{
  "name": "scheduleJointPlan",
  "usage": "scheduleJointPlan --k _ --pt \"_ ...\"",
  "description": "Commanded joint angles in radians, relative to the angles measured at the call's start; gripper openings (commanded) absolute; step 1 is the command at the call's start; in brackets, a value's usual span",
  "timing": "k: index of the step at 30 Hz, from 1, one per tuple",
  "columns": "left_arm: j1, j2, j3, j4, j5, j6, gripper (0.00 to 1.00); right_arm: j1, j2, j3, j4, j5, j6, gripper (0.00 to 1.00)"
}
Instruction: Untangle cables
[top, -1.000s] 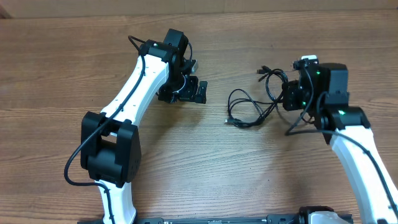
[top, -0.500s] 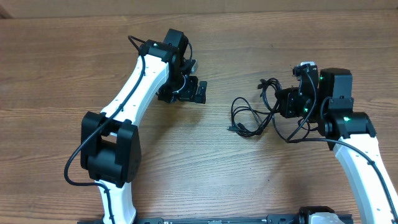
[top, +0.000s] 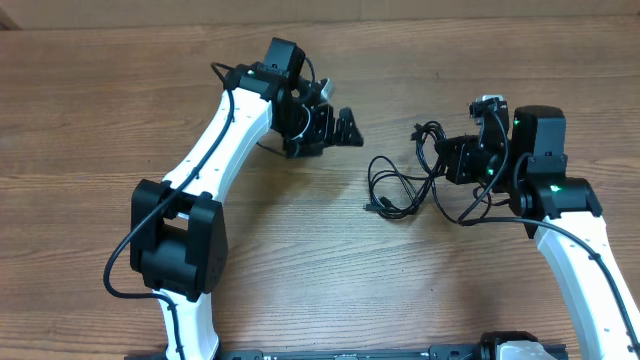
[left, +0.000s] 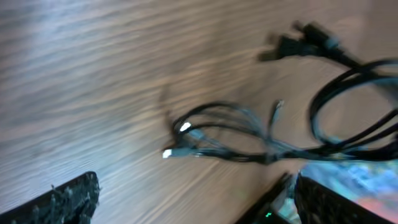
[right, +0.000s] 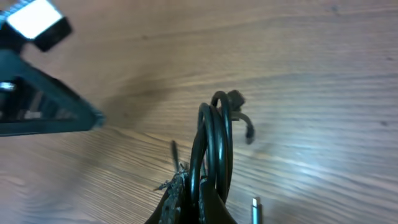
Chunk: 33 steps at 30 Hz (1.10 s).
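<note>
While the right tool (top: 448, 160) is clamped shut on the cables (top: 405, 185), the left tool (top: 340, 128) hovers with its jaws spread wide and nothing between them. From overhead, the cables hang right of centre above the wooden surface (top: 300, 260), between the two arms and much nearer the right one. Several thin black loops fan out leftward from the right tool's grip and hang above the wood, with one strand curling up behind the tool and another trailing under the right arm. The left tool is near the bundle but apart from it, up and to its left, pointing toward it.

Seen from the right wrist, a doubled black loop rises out of the closed jaws, with a small plug at its top and a silver tip beside the tool, above the wood.

The left wrist view is blurred; its two fingers (left: 68, 199) sit at the lower corners, far apart. Between them and farther off, the strands seem to gather into one crossing point, where two silver-tipped plug ends (left: 185, 127) hang side by side above the surface and a black plug (left: 305, 40) is beyond.
</note>
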Motion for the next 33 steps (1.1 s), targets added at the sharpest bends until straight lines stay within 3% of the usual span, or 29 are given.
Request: scheduleJointPlan --k 1,8,12,18,33 --pt "-0.004 -0.037 -0.004 0.026 0.041 -0.077 1.00 0.005 -0.002 0.004 0.022 -0.122 0.059 0.04" --pt "-0.023 -0.037 -0.004 0.065 0.070 -0.118 1.00 0.005 -0.001 0.004 0.064 -0.166 0.216 0.04" --pt "-0.068 -0.037 -0.004 0.132 0.077 -0.148 1.00 0.005 -0.001 0.004 0.160 -0.306 0.261 0.04" --pt "-0.120 -0.037 -0.004 0.176 0.076 -0.204 0.99 0.005 -0.001 0.004 0.228 -0.310 0.347 0.04" --pt "-0.128 -0.037 -0.004 0.235 0.043 -0.242 0.97 0.005 -0.001 0.004 0.238 -0.427 0.422 0.04"
